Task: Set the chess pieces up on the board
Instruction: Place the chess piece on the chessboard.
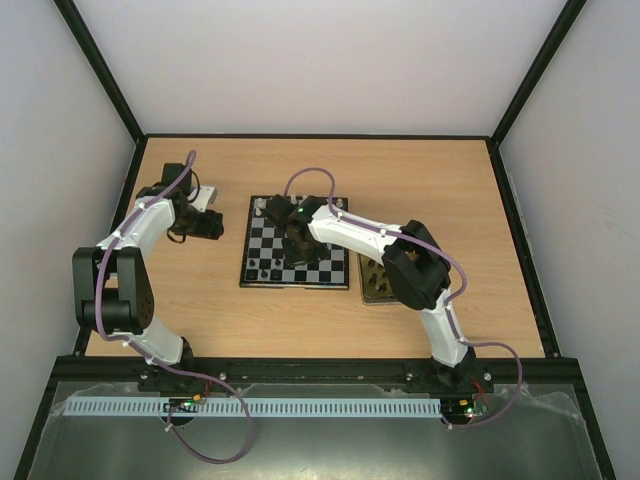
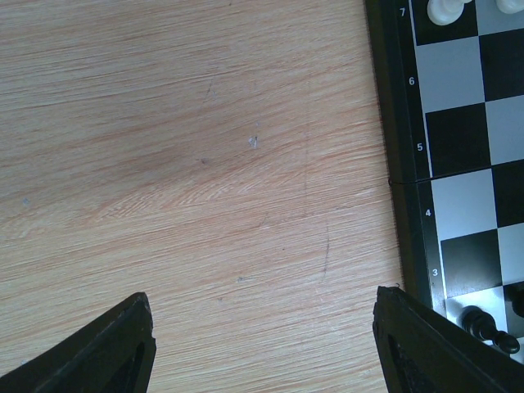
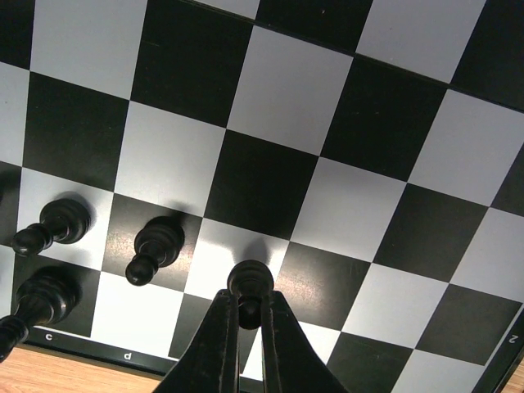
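**Right claw shut above a black pawn; left claw spread beside the rim**

The right claw [image 3: 250, 318] has its fingers pinched together above a black pawn [image 3: 250, 280]. The pawn is upright at a light square of the chessboard [image 3: 278, 106], in the second rank from the lettered rim. Whether the pawn's base touches the square cannot be told. On the dark square just beside it, above the "d", stands another black pawn [image 3: 154, 248]. A third pawn [image 3: 53, 228] stands one square further along, and a taller black piece [image 3: 37, 303] stands behind that one at the rim. Beyond the first pawn the checks run on bare.

The left claw [image 2: 262, 332] stands apart and grips nothing, with wood-grain counter [image 2: 188, 164] between its fingers. Its right-hand finger overlaps the board's thin black rim [image 2: 393, 123]. A black chessman [image 2: 483, 323] stands near that finger, and white chessmen [image 2: 446, 10] stand at the far end.

A yellowish tin [image 1: 372, 283] lies just beside the board's right edge, partly under the right arm.
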Tool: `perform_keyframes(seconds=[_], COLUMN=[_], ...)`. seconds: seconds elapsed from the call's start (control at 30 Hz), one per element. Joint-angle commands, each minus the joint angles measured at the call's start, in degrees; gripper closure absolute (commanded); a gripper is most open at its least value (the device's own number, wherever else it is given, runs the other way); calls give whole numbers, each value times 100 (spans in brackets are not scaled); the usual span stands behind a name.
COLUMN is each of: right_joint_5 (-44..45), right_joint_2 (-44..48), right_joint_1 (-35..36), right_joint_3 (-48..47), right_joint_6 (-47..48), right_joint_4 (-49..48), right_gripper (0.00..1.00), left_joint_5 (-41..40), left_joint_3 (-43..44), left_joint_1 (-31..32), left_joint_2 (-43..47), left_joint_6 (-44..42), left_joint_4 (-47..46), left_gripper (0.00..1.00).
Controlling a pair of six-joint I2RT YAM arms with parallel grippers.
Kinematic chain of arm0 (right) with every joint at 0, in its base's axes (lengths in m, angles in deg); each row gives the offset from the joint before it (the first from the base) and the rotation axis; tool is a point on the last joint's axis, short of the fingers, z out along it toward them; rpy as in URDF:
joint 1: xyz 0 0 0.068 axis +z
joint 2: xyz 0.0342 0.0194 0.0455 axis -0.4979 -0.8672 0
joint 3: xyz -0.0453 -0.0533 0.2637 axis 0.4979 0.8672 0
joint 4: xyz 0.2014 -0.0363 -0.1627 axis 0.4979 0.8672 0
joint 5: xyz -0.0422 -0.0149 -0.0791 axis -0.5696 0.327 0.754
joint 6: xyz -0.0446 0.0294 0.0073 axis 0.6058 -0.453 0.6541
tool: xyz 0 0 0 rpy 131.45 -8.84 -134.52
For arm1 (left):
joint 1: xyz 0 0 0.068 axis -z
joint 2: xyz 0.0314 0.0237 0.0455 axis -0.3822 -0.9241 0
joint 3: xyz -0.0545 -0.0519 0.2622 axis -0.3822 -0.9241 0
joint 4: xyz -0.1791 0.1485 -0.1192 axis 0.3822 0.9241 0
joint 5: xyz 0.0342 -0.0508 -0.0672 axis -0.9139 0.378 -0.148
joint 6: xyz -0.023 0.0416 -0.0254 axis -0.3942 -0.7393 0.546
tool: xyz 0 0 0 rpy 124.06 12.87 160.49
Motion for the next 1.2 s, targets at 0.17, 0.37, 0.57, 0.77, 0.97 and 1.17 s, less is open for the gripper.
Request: perform_keyframes(seconds=[0.17, 0.37, 0.57, 0.77, 0.97, 1.17], right_joint_5=[16, 49, 45, 13, -44, -101], right_joint_2=[-170, -189, -205, -199, -188, -164], right_joint_1=[39, 36, 37, 36, 38, 36], right_joint_3=[-126, -124, -134, -138, -126, -95], right_joint_6=[53, 72, 71, 75, 63, 57], right_joint_4=[59, 13, -20, -31, -40, -70], right_gripper=[96, 94, 92, 92, 92, 93], left_joint_5=[17, 18, 26, 26, 18, 17], left_joint_3=[110, 101, 65, 58, 54, 30], left_joint_1=[2, -7, 5, -2, -1, -5], left_joint_2=[-17, -17, -19, -11, 1, 33], left_joint_6=[14, 5, 8, 14, 23, 23], left_joint_4=[11, 7, -11, -20, -23, -25], left_gripper=[26, 27, 27, 27, 26, 26])
